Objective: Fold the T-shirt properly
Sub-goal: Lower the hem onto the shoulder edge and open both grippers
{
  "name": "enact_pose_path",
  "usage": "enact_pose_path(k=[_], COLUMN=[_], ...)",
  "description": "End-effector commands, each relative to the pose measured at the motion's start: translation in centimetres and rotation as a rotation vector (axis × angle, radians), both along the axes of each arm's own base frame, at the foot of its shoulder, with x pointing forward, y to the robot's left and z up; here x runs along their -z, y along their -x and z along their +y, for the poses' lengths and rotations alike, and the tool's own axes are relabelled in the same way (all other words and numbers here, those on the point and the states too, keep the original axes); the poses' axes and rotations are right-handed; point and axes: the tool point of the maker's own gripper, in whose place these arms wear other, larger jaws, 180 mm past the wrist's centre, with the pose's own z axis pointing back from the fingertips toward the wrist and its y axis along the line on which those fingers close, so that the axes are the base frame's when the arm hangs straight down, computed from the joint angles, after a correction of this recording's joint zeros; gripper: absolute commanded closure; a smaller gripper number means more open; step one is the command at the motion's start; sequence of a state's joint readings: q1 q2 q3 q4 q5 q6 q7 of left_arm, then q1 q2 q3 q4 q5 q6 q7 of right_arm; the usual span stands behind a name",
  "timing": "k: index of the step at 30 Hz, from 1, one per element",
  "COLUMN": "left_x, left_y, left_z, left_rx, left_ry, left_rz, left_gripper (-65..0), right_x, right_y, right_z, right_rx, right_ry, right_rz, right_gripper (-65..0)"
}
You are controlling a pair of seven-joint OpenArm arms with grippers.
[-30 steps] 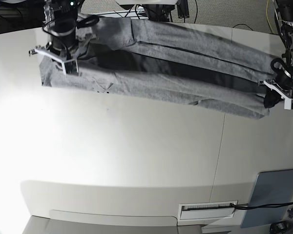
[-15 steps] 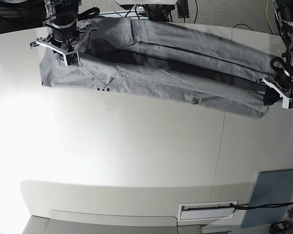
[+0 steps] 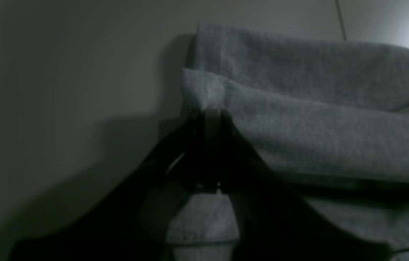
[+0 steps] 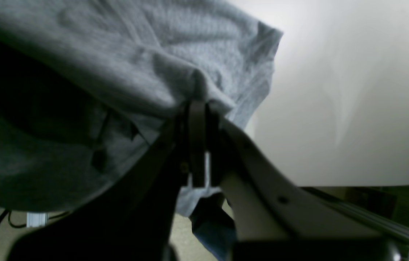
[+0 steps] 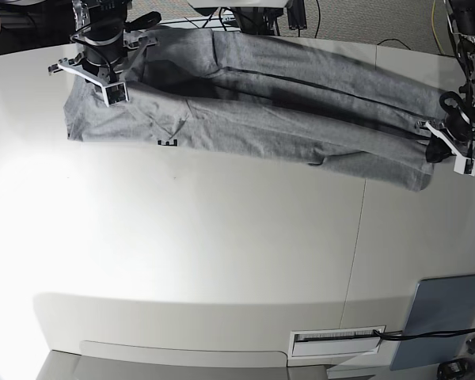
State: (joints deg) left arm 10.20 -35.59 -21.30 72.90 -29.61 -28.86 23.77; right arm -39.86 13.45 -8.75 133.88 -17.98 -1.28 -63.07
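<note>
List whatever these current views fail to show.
- Lettering on the T-shirt: base view, mostly folded under; only a dark scrap shows.
- Fingertips of the left gripper: left wrist view, lost in shadow.
- Lower corner of the blue-grey panel: base view, covered by cables and dark hardware.

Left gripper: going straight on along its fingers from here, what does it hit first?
The T-shirt: its raised edge is pinched between the left gripper's jaws. Past that, probably its lower layer or the tabletop; depth is unclear.
</note>
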Motion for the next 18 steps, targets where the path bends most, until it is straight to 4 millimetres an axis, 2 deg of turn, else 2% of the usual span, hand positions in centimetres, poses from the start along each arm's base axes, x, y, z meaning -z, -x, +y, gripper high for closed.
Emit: enact_pose_path(k=[1, 4, 7, 9, 14, 18], left_x=[-1.9, -2.1, -2.5, -2.9, -4.1, -3.2], left_y=[-1.0, -0.9, -0.9, -1.0, -1.5, -0.8], left_z=[1.3, 1.8, 2.5, 2.7, 3.0, 3.0], left_rx=[-0.001, 0.002, 0.003, -0.002, -0.012, -0.009], left_ry=[-0.033, -0.051, -0.063, -0.048, -0.015, -0.021], left_rz=[-0.043, -0.030, -0.021, -0.027, -0.055, 0.002], left_gripper=[0.0, 0.0, -20.9, -28.9, -29.5, -29.5], right_x=[-0.7, -0.6, -0.6, -0.7, -0.9, -0.7], right_y=[-0.2, -0.2, -0.2, -0.4, -0.9, -1.4], right_z=[-0.3, 0.1, 0.1, 0.1, 0.3, 1.8], right_rx=[-0.002, -0.007, -0.008, -0.007, -0.010, -0.014], right_ry=[0.015, -0.010, -0.009, -0.009, -0.022, -0.125], right_rz=[-0.022, -0.022, -0.023, -0.028, -0.048, -0.061], right_gripper=[-7.1, -18.1, -19.2, -19.2, -19.2, -19.1])
